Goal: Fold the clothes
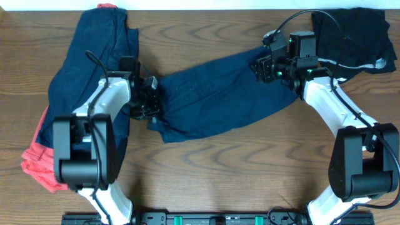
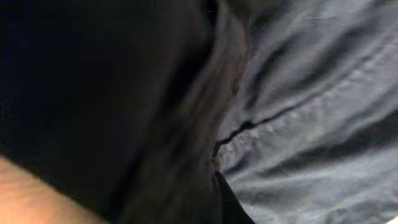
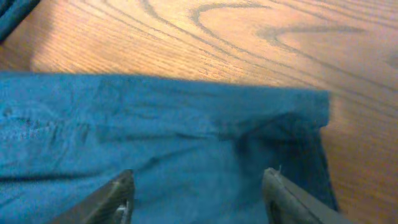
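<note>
we see the navy garment (image 1: 212, 94) stretched across the middle of the table (image 1: 206, 31), its long axis running from the table's near left to its far right. the left gripper (image 1: 150, 106) is clamped on its left end. the right gripper (image 3: 198, 180) straddles its right end, jaws apart, cloth not yet pinched. we read no label or writing.

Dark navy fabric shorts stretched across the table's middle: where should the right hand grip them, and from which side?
Grip the right-end corner, where the dark navy fabric shorts lie flat and thin on the wooden table. Come down from above with the right hand, its open fingers straddling that edge; the other end is bunched at the left hand, so this is the free end.
</note>
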Robot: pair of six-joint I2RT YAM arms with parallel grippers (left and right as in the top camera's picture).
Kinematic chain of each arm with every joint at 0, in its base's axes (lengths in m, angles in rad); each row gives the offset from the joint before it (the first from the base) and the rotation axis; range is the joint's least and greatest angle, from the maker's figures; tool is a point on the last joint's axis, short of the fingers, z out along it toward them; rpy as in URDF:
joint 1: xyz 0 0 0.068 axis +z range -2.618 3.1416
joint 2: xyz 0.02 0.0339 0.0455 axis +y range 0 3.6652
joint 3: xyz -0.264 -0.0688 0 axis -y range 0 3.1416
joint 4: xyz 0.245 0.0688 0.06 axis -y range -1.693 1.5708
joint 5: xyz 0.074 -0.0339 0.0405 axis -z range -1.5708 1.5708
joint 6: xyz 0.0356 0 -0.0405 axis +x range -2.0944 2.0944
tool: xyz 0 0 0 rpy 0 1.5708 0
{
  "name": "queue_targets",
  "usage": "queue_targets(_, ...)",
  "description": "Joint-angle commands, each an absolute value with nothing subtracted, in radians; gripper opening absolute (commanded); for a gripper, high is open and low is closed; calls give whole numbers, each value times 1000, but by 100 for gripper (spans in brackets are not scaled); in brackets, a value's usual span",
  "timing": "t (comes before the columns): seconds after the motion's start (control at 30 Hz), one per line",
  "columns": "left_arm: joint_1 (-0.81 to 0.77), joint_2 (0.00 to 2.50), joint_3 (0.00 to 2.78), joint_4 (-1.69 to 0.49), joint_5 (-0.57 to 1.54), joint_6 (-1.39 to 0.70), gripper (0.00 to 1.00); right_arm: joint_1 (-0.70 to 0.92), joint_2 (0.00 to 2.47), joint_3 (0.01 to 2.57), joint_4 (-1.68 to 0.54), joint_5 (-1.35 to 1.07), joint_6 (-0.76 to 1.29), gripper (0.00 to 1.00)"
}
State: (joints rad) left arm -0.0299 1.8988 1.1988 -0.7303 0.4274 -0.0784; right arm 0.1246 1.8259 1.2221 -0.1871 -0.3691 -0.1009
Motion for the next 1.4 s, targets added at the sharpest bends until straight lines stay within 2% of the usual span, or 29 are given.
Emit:
queue_targets(0.0, -28, 1766, 1195, -741, 337, -75, 6, 132, 1824, 1230, -178, -359, -2, 36)
queue_targets(0.03, -28, 1739, 1195, -741, 334, -75, 6, 132, 1825, 1229, -175, -337, 62, 21)
queue_targets(0.1, -28, 1697, 1195, -741, 326, -75, 6, 136, 1832, 1229, -176, -294, 153, 9)
queue_targets(0.17, -28, 1663, 1195, -741, 319, -75, 6, 143, 1842, 1229, -176, -284, 164, 4)
queue_targets(0.53, -28, 1625, 1196, -739, 219, -79, 6, 152, 1936, 1229, -183, -277, 159, 1)
queue_targets(1.13, -28, 1625, 1243, -780, 217, -140, 6, 152, 2095, 1229, -158, -266, 137, 1)
queue_targets(1.37, -41, 1625, 1254, -666, 395, -212, 6, 159, 2131, 1229, -176, -266, 138, 1)
